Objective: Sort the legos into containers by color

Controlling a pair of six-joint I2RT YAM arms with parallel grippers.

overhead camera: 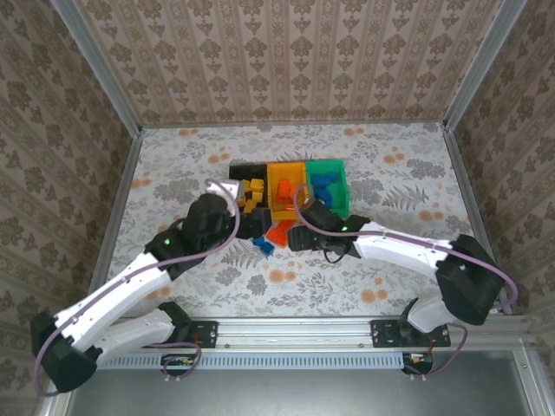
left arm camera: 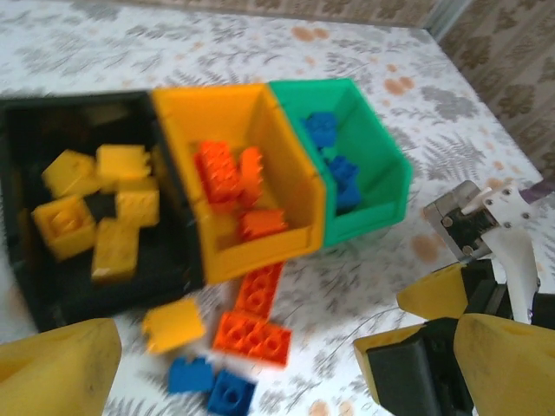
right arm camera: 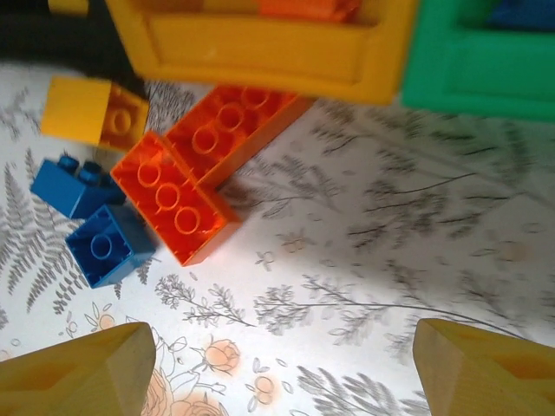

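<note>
Beneath the containers, a floral-print table meets damask-papered walls.

Floral table under joined bins, loose legos

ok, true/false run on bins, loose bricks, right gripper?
1. The black bin holds yellow bricks. True.
2. The green bin holds orange bricks. False: blue bricks lie in it.
3. Two loose orange bricks lie on the table in front of the bins. True.
4. No blue is left on the table. False: two loose blue bricks sit beside the orange ones.
5. The right gripper holds a brick. False: it is open, with nothing between its fingers.
</note>
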